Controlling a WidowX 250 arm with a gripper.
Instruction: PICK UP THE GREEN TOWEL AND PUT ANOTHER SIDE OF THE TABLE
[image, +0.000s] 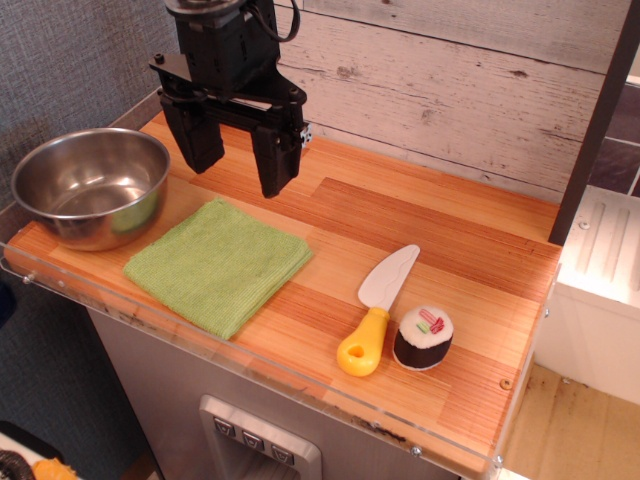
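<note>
The green towel lies flat and folded on the left front part of the table, next to the steel bowl. My gripper hangs above the table just behind the towel's far edge. Its two black fingers point down and stand apart, open, with nothing between them. The fingertips are above the wood and do not touch the towel.
A steel bowl stands at the left end, close to the towel's left corner area. A toy knife with a yellow handle and a toy sushi roll lie at the front right. A clear acrylic edge runs along the front.
</note>
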